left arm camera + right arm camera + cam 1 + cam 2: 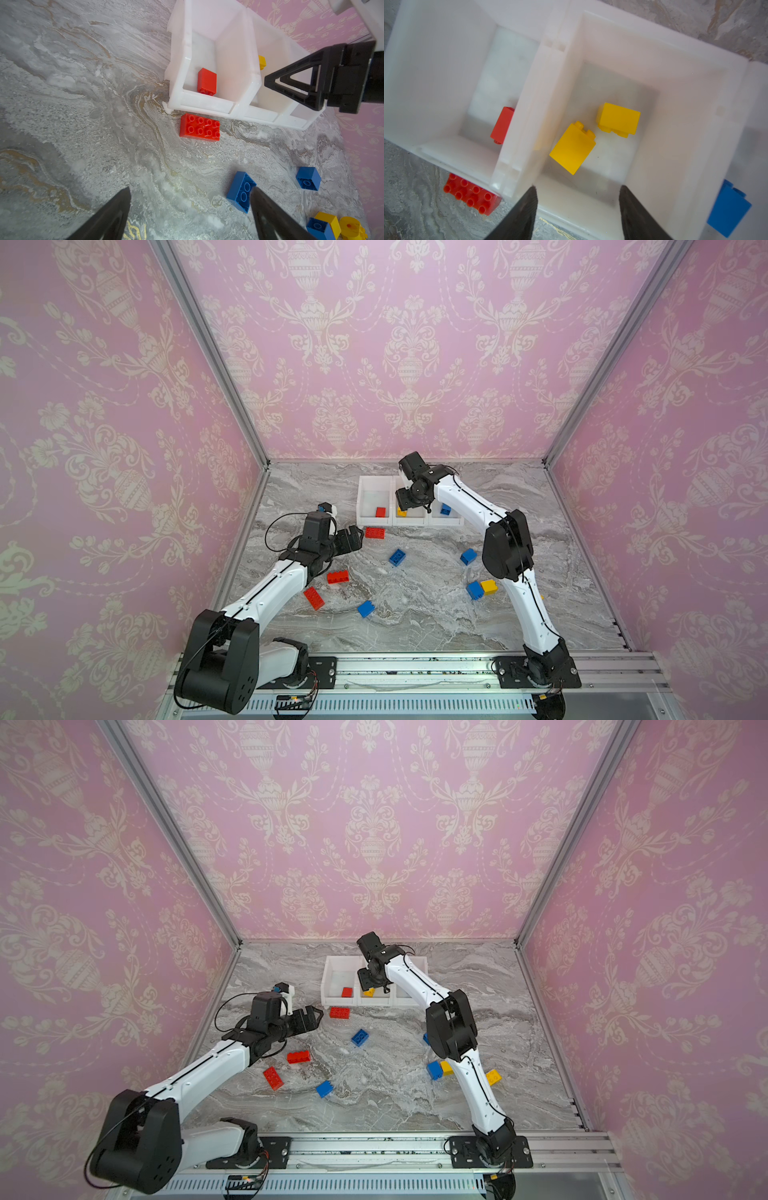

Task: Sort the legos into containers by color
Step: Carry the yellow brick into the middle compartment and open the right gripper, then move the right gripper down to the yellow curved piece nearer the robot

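Observation:
Three joined white containers [374, 522] stand at the back. The left one holds a red lego [502, 124], the middle one two yellow legos [572, 148] [618, 118], the right one a blue lego [729, 209]. My right gripper [578, 187] hangs open over the middle container [654, 68], with nothing between its fingers. My left gripper [190, 189] is open and empty above the table. It sits left of a long red lego [200, 127] that lies against the containers' front. A blue lego [241, 191] lies beside one of its fingers.
Loose on the marble table are two red legos [338, 576] [313, 598], blue ones [397, 557] [365, 608] [468, 556], and a blue-yellow pair [482, 589] by the right arm. Another yellow one [493, 1076] lies behind that arm. Pink walls enclose three sides.

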`<state>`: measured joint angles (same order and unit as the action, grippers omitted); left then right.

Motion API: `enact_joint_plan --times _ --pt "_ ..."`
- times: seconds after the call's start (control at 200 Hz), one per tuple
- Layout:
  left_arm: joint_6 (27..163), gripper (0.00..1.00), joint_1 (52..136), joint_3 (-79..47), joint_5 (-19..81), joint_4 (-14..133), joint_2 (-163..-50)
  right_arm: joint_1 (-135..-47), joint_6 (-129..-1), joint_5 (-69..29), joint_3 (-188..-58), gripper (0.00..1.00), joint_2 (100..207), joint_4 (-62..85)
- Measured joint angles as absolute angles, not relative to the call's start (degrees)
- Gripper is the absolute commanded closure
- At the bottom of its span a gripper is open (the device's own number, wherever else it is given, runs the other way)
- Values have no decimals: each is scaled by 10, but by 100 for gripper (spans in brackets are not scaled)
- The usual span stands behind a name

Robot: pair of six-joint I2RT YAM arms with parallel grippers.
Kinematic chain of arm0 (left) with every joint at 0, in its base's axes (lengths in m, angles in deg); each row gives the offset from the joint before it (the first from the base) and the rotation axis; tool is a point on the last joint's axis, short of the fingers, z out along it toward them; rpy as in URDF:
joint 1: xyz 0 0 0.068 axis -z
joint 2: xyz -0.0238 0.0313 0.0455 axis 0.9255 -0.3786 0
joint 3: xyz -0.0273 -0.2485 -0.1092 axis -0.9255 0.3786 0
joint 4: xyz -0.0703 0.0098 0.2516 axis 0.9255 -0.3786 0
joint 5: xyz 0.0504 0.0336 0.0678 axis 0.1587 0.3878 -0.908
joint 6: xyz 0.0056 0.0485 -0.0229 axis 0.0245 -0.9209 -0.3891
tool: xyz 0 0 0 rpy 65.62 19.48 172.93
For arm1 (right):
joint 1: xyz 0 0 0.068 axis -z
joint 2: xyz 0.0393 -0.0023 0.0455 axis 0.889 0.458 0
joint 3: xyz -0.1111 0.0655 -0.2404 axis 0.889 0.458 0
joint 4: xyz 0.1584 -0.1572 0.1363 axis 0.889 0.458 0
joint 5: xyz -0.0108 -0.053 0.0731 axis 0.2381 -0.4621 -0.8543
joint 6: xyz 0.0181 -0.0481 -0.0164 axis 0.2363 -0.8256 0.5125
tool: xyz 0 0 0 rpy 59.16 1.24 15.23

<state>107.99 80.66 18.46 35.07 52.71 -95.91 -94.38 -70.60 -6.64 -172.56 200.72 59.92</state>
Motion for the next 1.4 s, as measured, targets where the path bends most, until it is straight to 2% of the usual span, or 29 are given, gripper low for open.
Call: enact_joint_plan --times 0.11,0.37,0.485,0.946,1.401 --pt "1080 8 807 185 351 528 -963 -944 -705 -65 -1714 28 1995 598" --pt "1080 7 807 184 351 528 -965 -943 -677 -51 -1611 6 1892 592" --pt "1080 6 807 182 351 529 -965 -937 -662 -52 -1544 3 1826 579" --pt "1080 5 807 182 366 531 -972 -865 -613 -72 -1301 0 1632 556" --pt "1079 4 807 176 374 529 -972 -727 -533 -88 -1097 0 1457 620"
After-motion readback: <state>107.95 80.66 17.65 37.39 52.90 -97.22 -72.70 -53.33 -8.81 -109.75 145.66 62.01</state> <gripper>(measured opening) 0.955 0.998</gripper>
